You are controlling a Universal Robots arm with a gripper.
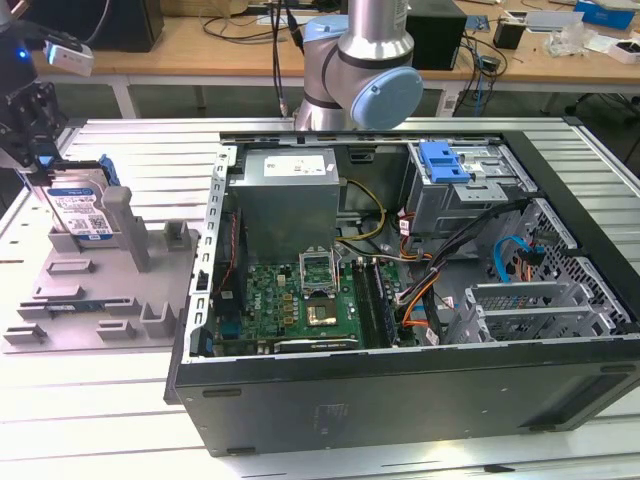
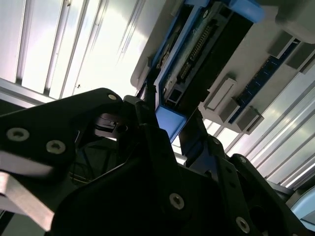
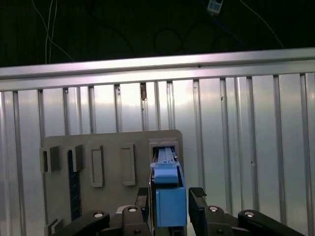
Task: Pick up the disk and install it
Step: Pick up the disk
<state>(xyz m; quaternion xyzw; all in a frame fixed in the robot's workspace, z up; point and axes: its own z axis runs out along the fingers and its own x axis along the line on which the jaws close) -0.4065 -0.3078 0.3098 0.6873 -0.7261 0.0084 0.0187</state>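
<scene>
The disk, a silver drive with a white-and-blue label in a blue carrier, stands on edge in a slot of the grey fixture at the exterior view's left. My gripper hangs right above it, at its top edge. In the first wrist view the gripper has a black finger tight against each side of the blue carrier, shut on it. The second wrist view shows the gripper clamping the blue end of the disk, whose connector edge faces the camera.
An open computer case lies in the middle with its motherboard, grey power-supply box and a drive cage with a blue tab. The arm's base rises behind the case. The slatted metal table carries everything.
</scene>
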